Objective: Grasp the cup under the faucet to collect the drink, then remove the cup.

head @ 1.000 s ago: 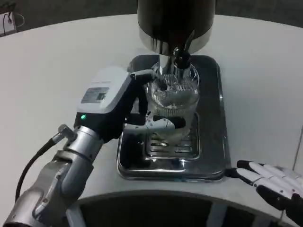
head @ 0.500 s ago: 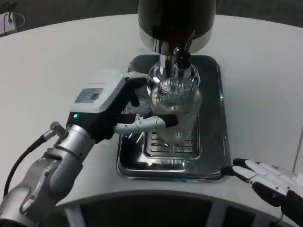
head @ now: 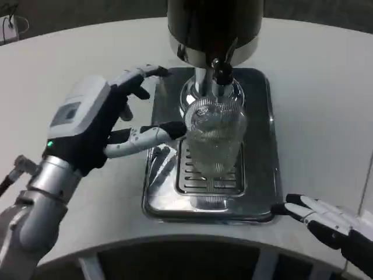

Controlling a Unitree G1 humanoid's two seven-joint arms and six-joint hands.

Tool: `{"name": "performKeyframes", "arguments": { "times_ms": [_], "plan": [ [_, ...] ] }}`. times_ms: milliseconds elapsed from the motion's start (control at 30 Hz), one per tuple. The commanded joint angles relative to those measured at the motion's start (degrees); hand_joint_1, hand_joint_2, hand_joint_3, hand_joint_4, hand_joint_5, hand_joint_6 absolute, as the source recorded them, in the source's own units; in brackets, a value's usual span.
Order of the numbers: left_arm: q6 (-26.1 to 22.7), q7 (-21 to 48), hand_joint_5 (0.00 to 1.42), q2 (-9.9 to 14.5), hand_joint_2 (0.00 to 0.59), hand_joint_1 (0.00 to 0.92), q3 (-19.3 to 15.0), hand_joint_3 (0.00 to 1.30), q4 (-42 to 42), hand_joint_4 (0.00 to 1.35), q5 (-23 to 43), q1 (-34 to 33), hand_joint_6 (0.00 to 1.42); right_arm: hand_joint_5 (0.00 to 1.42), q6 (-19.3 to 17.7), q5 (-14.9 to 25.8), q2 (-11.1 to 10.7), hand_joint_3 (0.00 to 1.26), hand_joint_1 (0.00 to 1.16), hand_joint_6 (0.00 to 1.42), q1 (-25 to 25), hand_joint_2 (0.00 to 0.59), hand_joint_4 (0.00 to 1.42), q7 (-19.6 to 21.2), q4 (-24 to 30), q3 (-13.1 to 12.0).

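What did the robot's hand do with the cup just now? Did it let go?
Yes. The left hand was wrapped around the cup a second ago; it has now opened and pulled back to the left, fingers spread. The cup stands on the metal tray under the faucet. The right hand stayed raised near the table's edge.

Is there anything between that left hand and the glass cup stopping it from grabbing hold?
Nothing visible. The left hand is open beside the cup on the drip tray, one finger reaching toward its side. The faucet sits above the cup, not between them.
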State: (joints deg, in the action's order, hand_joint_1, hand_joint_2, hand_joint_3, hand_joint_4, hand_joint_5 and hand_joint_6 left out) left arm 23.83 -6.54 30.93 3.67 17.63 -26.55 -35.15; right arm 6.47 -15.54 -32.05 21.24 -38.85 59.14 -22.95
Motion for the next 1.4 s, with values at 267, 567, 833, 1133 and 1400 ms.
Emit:
{"name": "performKeyframes", "arguments": {
  "times_ms": [267,567,833,1133,1400],
  "plan": [
    [-11.2,11.1,0.23,-0.7,0.035,0.0,-8.5,0.2,-26.2,0.14,14.3,12.1,0.43,0.0,2.3,-1.3,-0.7,0.1,0.42,0.02,-2.4,0.467,0.0,0.3,0.9,3.0],
    [-33.8,21.7,0.0,-3.2,0.035,0.0,-6.0,0.0,-47.5,0.0,24.8,13.2,0.16,0.0,3.1,-2.4,-0.8,0.11,0.42,0.02,-4.0,0.467,0.0,0.3,0.9,5.3],
    [-47.2,23.6,0.0,-5.4,0.038,0.0,-1.0,0.0,-57.3,0.0,25.6,9.1,0.12,0.0,1.6,-2.5,0.0,0.11,0.42,0.02,-2.8,0.467,0.0,0.7,0.9,5.4],
    [-54.3,22.8,0.0,-8.2,0.038,0.0,2.3,0.0,-59.0,0.0,23.6,3.0,0.11,0.0,-0.4,-2.0,1.0,0.11,0.42,0.02,-0.4,0.467,0.0,1.0,0.9,3.7],
    [-56.5,23.5,0.0,-9.1,0.038,0.0,3.4,0.0,-58.7,0.0,22.6,-1.2,0.11,0.0,-2.4,-1.2,1.8,0.11,0.42,0.02,1.4,0.467,0.0,1.2,0.9,2.1]
  ]
}}
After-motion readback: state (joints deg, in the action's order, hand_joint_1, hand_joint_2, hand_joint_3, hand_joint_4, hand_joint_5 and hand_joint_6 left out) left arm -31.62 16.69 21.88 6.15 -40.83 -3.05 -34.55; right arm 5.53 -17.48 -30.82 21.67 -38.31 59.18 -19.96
